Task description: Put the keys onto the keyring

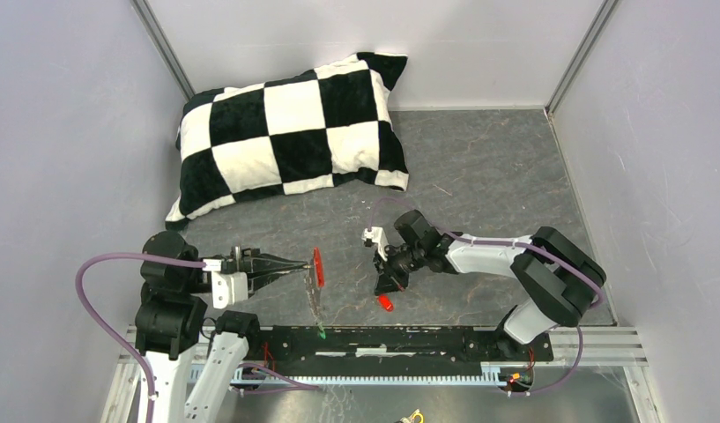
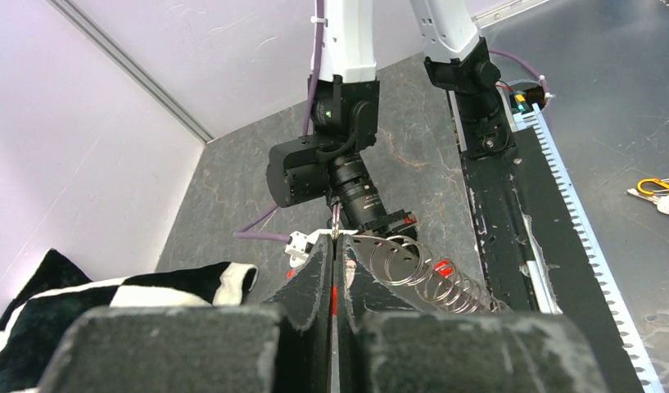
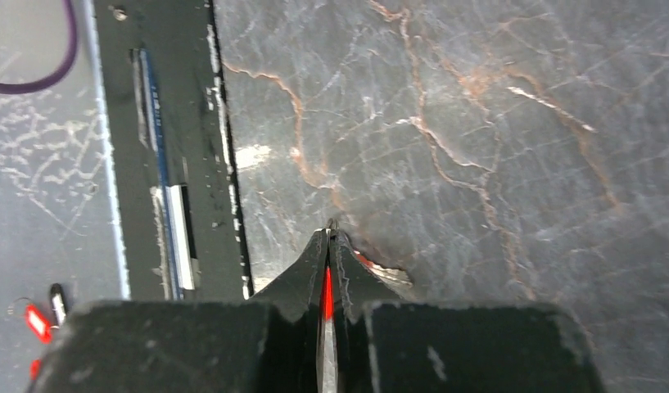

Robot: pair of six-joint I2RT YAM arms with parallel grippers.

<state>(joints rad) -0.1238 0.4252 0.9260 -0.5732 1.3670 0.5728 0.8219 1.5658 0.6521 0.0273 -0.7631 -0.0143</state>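
My left gripper (image 1: 303,267) (image 2: 336,241) is shut on the keyring's thin metal ring, by the bright red fob (image 1: 318,267), which stands upright at its tips. In the left wrist view only a red sliver of the fob shows between the pads. The silvery chain of rings (image 1: 314,300) (image 2: 421,274) hangs from the fob, with the green key (image 1: 322,333) at its lower end. To the right, my right gripper (image 1: 382,286) (image 3: 331,233) points down at the table, shut on nothing, by the red key (image 1: 385,303) (image 3: 327,291). The key's red head shows between and just beyond the fingers.
A black-and-white checkered pillow (image 1: 290,132) lies at the back left. The black rail (image 1: 409,339) runs along the near edge by the arm bases. Spare keys (image 2: 658,192) lie below the rail, off the grey mat (image 1: 488,176). Walls enclose three sides.
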